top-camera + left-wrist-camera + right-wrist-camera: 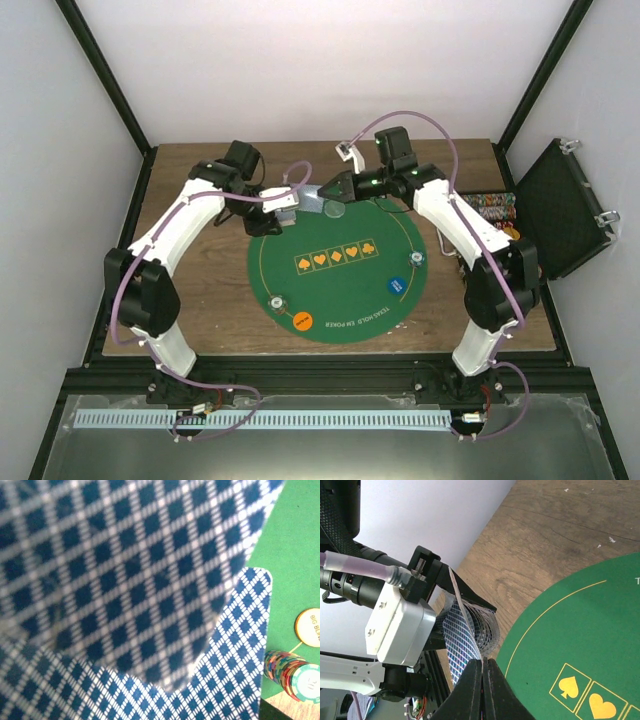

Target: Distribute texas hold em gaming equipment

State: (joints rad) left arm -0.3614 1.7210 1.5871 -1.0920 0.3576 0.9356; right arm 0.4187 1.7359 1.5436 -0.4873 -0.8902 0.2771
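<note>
A black hard-shell case [560, 205] is open at 3 o'clock on the wooden table [200, 290], with a row of striped chips [490, 205] just beside it. At the round green felt mat's [340, 300] 10 o'clock edge, the left gripper [272, 218] clamps a deck of blue-lattice-backed playing cards [490, 625]. The right gripper [482, 666], fingers together, pinches one bowed card [462, 635] from it. The left wrist view shows a chip stack [292, 672] and a gold-rimmed round marker [310, 627]. The top view shows the orange disc [302, 321] at 7 o'clock and the blue disc [397, 285] at 4.
</note>
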